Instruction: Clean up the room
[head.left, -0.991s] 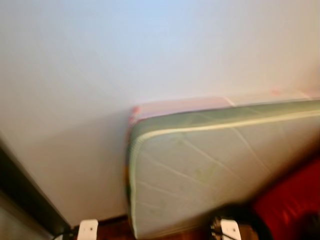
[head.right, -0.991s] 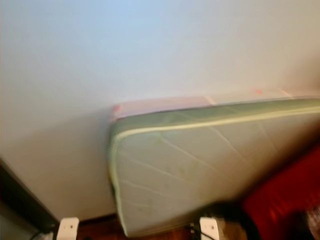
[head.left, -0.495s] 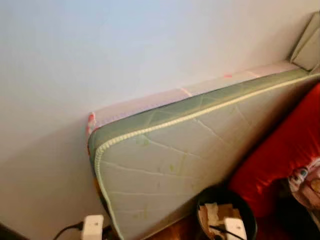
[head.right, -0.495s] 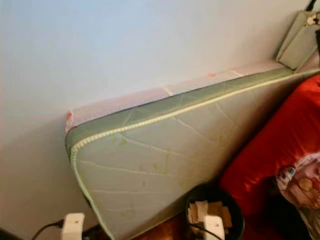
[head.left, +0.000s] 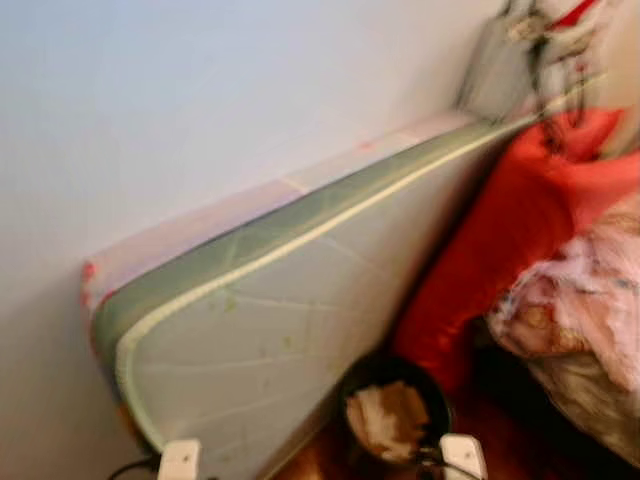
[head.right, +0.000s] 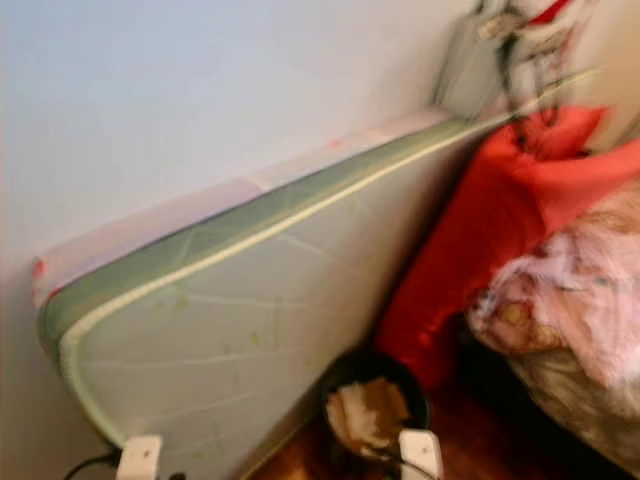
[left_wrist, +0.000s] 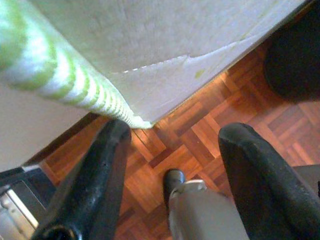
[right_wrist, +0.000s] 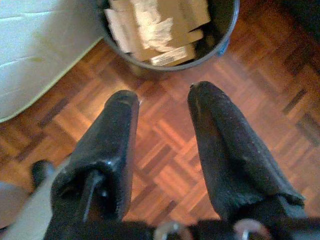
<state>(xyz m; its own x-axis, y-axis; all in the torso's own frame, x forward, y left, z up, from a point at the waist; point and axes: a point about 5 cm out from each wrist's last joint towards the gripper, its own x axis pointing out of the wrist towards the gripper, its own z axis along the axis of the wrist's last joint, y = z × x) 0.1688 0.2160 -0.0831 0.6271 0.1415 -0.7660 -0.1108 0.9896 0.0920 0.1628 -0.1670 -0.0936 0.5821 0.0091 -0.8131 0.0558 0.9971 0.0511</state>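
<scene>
One mattress (head.left: 260, 300), one cardboard-filled bin (head.left: 390, 415), one red cushion (head.left: 500, 220).

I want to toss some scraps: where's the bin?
The black bin stands on the floor low in the eye views, between the leaning mattress and red cushion.

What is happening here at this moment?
Nothing is being handled right now. The robot faces a green mattress that leans on its edge against the wall. Beside it, a black bin with cardboard scraps stands on the wooden floor, next to a red cushion. The left tool and the right tool hang open and empty above the floor.
</scene>
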